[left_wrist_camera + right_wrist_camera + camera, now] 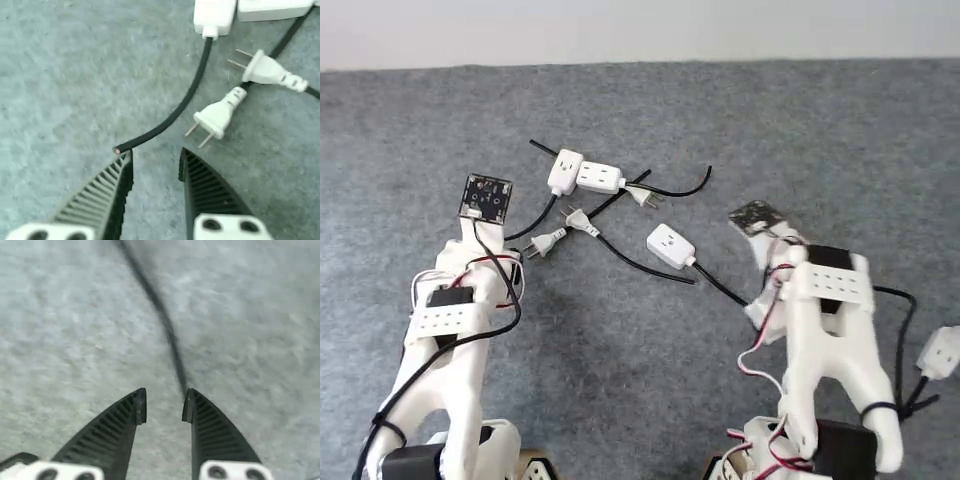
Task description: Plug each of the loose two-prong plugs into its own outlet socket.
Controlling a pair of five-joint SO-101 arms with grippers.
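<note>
Two-prong plugs [548,242] lie loose left of centre, a pair of them crossed just beyond the left gripper [155,167]. Its fingers are partly open with nothing between them. Over on the right, the right gripper [164,407] is parted too and empty, with a black cord [160,315] running just off one tip. A free outlet socket [670,245] sits mid-table, apart from that pair, to their right.

So the call here, I'd say: the left arm takes the nearer plug [215,117] by its white body, square across, leaving the prongs clear. The right arm steadies the socket at its cord end so it can't skid. Line the prongs up with the slots before any push.

Underneath is grey carpet [620,380], which looks grippy and slightly soft. A pale wall [640,30] runs along the far edge.
</note>
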